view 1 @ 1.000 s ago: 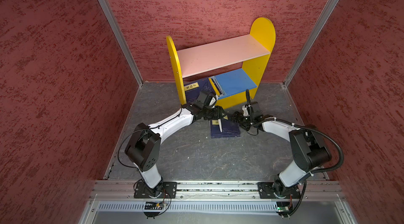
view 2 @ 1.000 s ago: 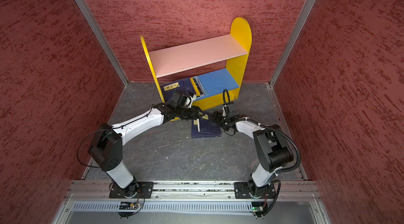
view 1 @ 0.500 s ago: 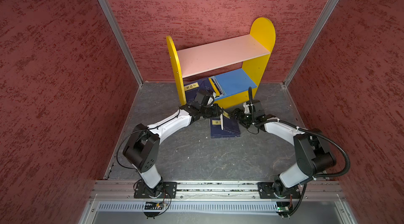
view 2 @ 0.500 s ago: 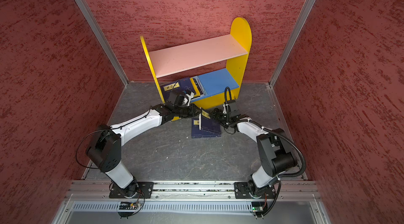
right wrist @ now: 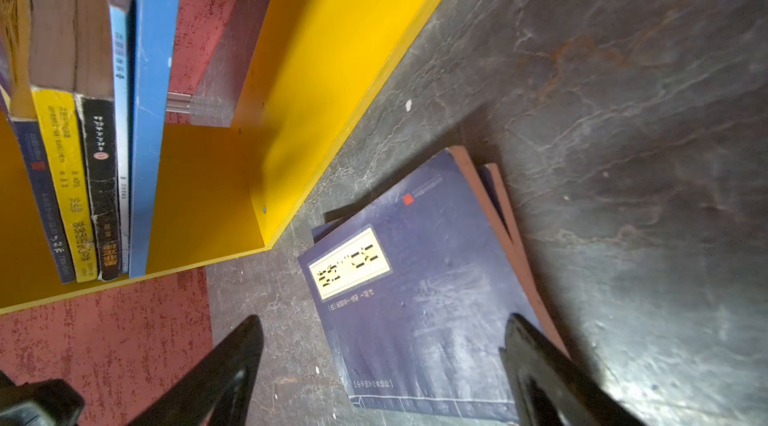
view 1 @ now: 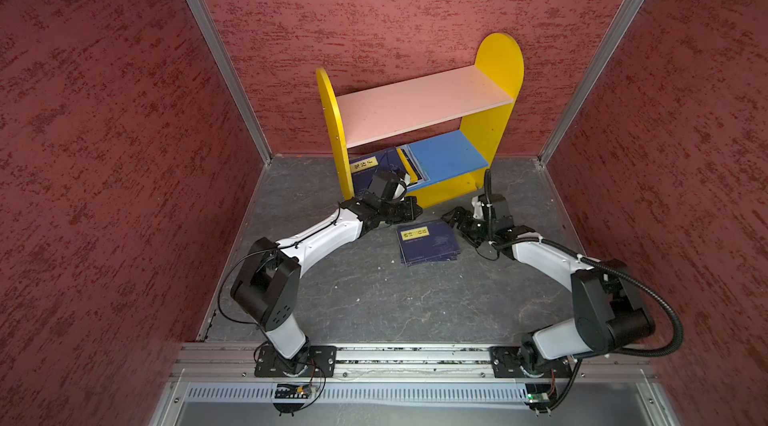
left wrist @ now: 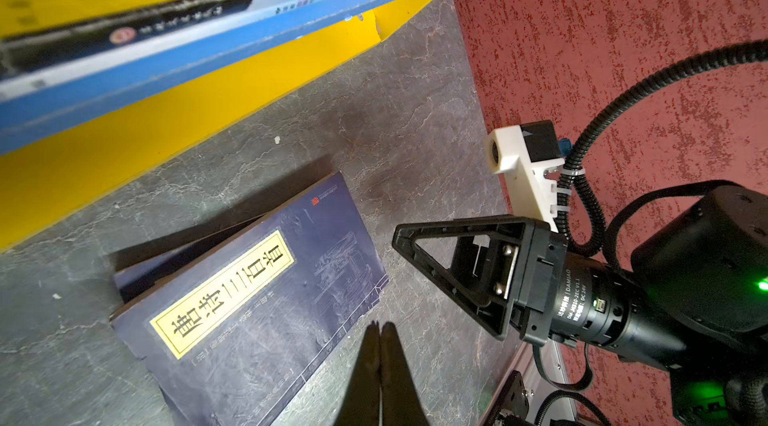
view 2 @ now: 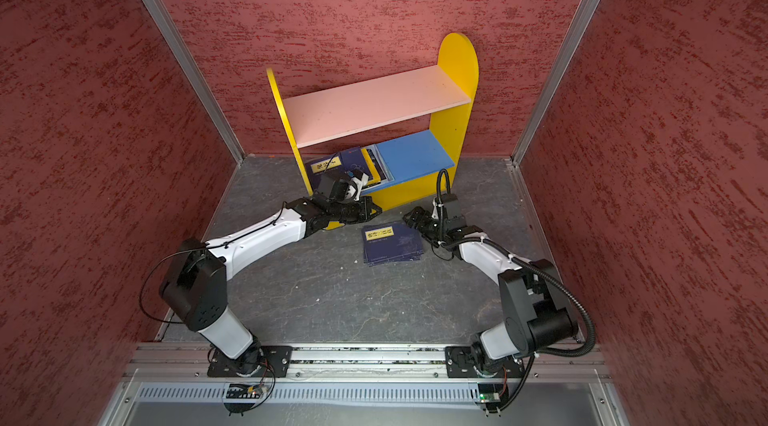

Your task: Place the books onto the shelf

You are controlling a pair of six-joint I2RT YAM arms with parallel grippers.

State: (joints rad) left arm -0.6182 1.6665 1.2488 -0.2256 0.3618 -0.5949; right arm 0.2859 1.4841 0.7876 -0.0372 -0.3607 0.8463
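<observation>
Navy, the top book [view 1: 428, 243] lay flat on the worktop [view 1: 374, 299] before the shelf [view 1: 492, 129], no longer propped on edge as a second earlier. My left gripper [left wrist: 380, 326] had snapped together, empty; my right gripper [right wrist: 383, 320] stood wide apart above that book, holding nothing. Only the right wrist view showed all four spines [right wrist: 62, 178] on the blue board [right wrist: 149, 112].

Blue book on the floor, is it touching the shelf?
Apart. The left wrist view shows bare floor between the navy book and the shelf.

Wrist motor [left wrist: 575, 299] reads "DAMIAO", "DC 24V"; navy book [left wrist: 270, 345] bears a Chinese-character label.
</observation>
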